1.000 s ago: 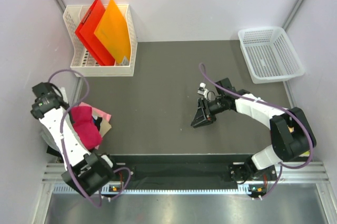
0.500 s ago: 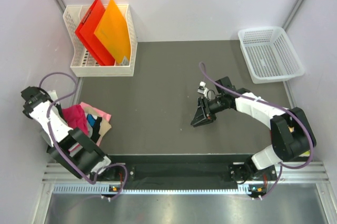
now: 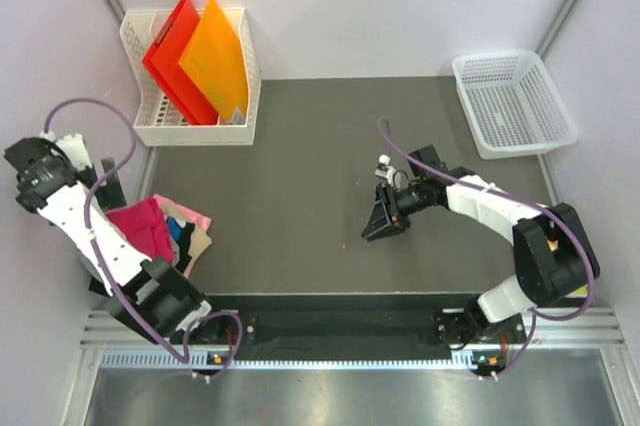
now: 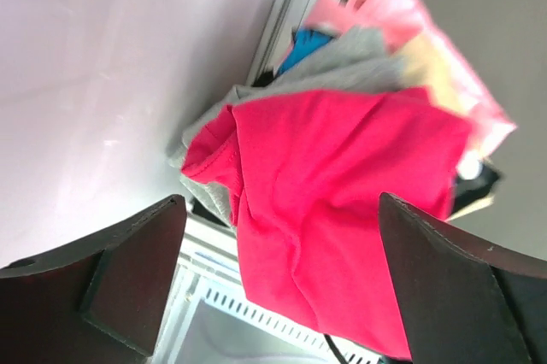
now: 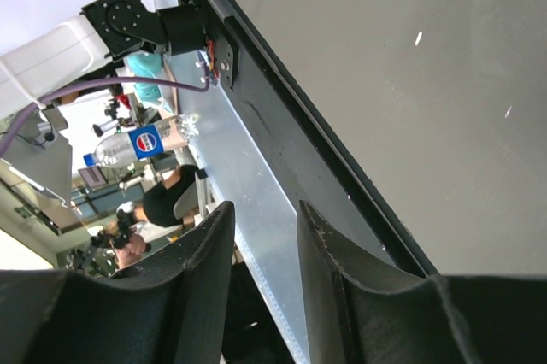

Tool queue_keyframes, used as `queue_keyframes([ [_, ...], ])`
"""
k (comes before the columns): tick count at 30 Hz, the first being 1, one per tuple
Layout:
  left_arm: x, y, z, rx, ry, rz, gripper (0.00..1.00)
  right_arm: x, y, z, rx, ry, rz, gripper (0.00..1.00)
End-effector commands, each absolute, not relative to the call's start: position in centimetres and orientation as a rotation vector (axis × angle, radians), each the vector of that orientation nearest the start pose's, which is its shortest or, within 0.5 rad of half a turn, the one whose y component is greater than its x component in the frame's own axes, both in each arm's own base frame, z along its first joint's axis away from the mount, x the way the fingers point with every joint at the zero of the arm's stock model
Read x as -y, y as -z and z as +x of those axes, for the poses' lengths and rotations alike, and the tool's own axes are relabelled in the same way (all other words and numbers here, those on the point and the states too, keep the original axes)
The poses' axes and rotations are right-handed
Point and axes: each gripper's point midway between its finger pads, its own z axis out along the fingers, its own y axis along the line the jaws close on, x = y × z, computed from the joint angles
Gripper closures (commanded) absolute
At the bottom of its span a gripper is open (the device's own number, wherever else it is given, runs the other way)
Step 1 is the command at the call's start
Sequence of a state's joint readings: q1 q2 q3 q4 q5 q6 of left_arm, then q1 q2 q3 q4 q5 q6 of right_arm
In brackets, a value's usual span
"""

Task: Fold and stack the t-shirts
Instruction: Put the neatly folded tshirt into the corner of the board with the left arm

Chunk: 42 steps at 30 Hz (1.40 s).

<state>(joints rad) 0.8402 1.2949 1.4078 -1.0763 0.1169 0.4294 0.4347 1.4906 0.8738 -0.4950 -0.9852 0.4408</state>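
The t-shirts lie in a loose pile (image 3: pixel 165 231) at the table's left edge. The bright magenta one (image 3: pixel 140 226) is on top. The left wrist view shows that magenta shirt (image 4: pixel 342 193) rumpled over a grey one (image 4: pixel 342 73), with blue (image 4: pixel 303 44), pale pink (image 4: pixel 393 5) and tan (image 4: pixel 427 65) cloth sticking out beyond it. My left gripper (image 4: pixel 282 210) hangs open above the pile with nothing between its fingers; in the top view it (image 3: pixel 28 168) is up by the left wall. My right gripper (image 3: pixel 383 221) hovers over bare mat mid-table, jaws apart and empty (image 5: pixel 265 244).
A white file rack (image 3: pixel 240 76) with a red folder (image 3: pixel 170 51) and an orange folder (image 3: pixel 215 56) stands at the back left. A white mesh basket (image 3: pixel 512 101) sits at the back right. The pile lies against the left wall and the metal front rail (image 3: pixel 330 331).
My left arm has swung up and away to the left, off the pile, and its jaws have opened wide. The magenta shirt now lies spread on the pile. The right arm has not moved.
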Motion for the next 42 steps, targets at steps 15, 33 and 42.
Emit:
queue_keyframes([
  [15, -12.4, -15.9, 17.9, -2.828, 0.285, -0.215, 0.02, -26.0, -14.1, 19.6, -2.647, -1.574, -0.394, 0.65],
  [33, -11.4, -24.2, 21.5, -2.673, 0.203, -0.03, 0.01, -26.5, -16.5, 21.1, -2.572, -1.543, -0.42, 0.53],
  [42, -3.2, -27.7, 29.6, -2.526, 0.353, 0.056, 0.02, -25.2, -20.2, 26.6, -2.507, -1.129, -0.421, 0.1],
])
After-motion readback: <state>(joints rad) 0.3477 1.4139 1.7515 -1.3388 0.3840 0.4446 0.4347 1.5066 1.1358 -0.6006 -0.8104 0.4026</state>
